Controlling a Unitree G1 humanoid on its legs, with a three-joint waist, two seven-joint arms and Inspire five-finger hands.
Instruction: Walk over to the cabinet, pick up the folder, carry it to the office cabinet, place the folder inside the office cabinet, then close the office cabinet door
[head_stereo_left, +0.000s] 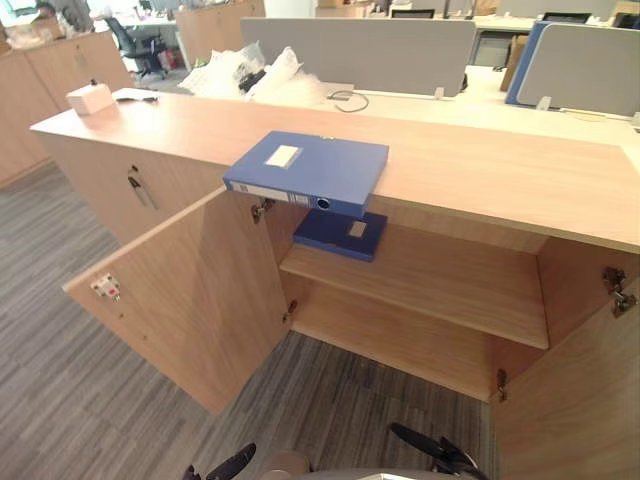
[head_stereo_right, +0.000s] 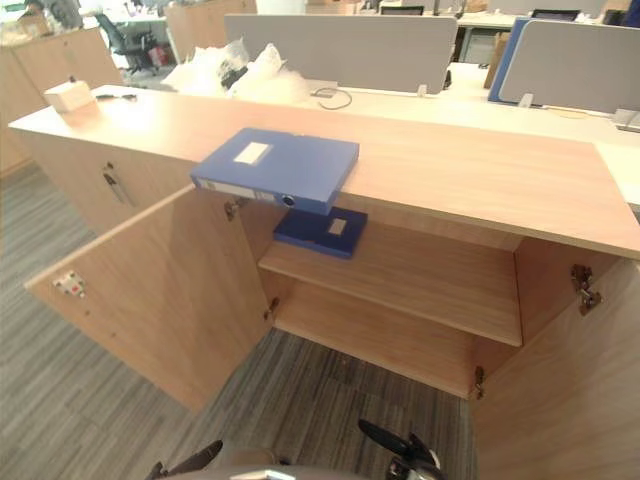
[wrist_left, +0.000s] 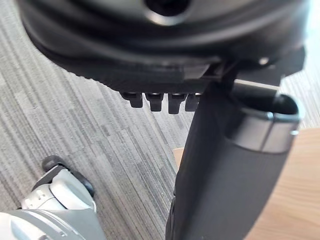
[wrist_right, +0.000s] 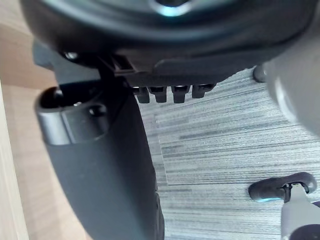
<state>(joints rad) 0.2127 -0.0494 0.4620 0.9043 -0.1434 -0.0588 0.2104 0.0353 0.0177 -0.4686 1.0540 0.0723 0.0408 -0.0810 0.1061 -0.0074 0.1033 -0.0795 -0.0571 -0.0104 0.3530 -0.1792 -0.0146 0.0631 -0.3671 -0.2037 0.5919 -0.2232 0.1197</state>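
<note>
**On the counter's front edge: folder awaiting pickup**

1. Bright blue rectangular plastic box folder (head_stereo_left: 305, 172) with a white label. It lies flat on the long pale-wood counter (head_stereo_left: 480, 170), and its spine side overhangs the counter's front edge. Nothing touches it.
2. Darker blue flat folder (head_stereo_left: 340, 233), on the wooden shelf (head_stereo_left: 450, 285) just below the counter top.
3. Two pale-wood cabinet doors, left door (head_stereo_left: 190, 290) and right door (head_stereo_left: 575, 400). Both are swung open below the counter.
4. Left robot hand (head_stereo_left: 232, 464) and right robot hand (head_stereo_left: 435, 448), low in front of the counter and well apart from it. Both are loose-fingered and hold nothing.

Handling note. The step in hand is judged to be approach and pickup.
- Step in between the open doors without brushing either.
- The overhang looks like the best purchase: thumb under the projecting edge with fingers on top, or one robot hand at each short side.
- Lift level, since a box folder may be heavier at the spine.
- Draw it clear of the counter's edge before lowering it to the shelf, where free room lies toward the counter's right end.
</note>
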